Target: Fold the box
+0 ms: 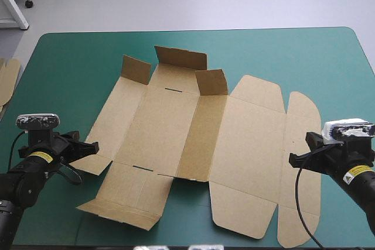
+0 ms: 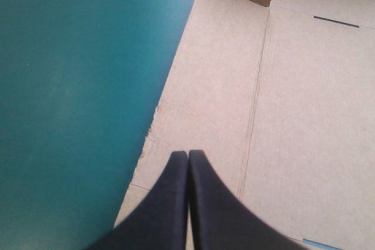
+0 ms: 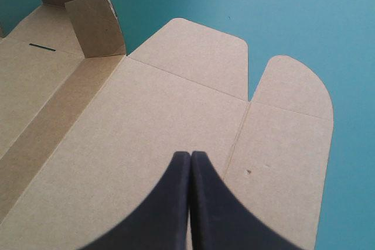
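My left gripper is pointing, fingers pressed together, over the left edge of the brown box, at the high view's lower left. My right gripper, likewise closed, is hanging over its right panel. The box is lying mid-frame on the teal-green cover, far flaps raised.

Nothing legible; the yellow labels are too small.
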Motion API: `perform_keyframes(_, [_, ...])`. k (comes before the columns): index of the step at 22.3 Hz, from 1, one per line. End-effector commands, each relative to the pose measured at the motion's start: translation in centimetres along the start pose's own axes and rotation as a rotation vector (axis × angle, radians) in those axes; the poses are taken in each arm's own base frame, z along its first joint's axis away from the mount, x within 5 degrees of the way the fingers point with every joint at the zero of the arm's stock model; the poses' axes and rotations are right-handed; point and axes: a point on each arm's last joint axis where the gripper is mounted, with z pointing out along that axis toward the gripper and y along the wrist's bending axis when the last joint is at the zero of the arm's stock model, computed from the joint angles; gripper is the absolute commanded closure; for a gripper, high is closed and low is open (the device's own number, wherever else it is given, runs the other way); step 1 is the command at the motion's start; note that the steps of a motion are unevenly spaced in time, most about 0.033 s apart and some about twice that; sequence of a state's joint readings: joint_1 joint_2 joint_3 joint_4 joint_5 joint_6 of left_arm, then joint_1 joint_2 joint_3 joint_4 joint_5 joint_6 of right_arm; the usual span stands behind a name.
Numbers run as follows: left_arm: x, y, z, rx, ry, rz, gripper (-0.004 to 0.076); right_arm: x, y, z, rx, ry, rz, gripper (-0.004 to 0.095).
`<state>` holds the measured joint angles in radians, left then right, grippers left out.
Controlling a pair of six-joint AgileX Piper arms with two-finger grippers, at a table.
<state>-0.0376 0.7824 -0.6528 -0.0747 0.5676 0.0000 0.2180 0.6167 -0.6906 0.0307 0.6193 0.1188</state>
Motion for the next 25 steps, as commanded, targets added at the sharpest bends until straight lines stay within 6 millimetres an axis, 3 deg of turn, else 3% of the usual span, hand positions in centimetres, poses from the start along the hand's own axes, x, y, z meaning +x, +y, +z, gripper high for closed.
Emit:
perform_keyframes(1, [-1.7,-0.1,-0.7,0.009,-0.102,-0.013,0.0738,-1.5,0.2,-0.5,-0.009,-0.095,-0.004,0.0942])
perform_keyframes(19, [-1.7,-0.2,-0.6,0.011,-0.105,-0.017,0.0738,-1.5,0.2,-0.5,-0.009,-0.095,-0.004,0.0942])
perform_keyframes(25, [-3.1,-0.2,0.1,0.01,-0.118,-0.018,0.0738,-1.6,0.2,-0.4,-0.005,-0.097,-0.01,0.0942])
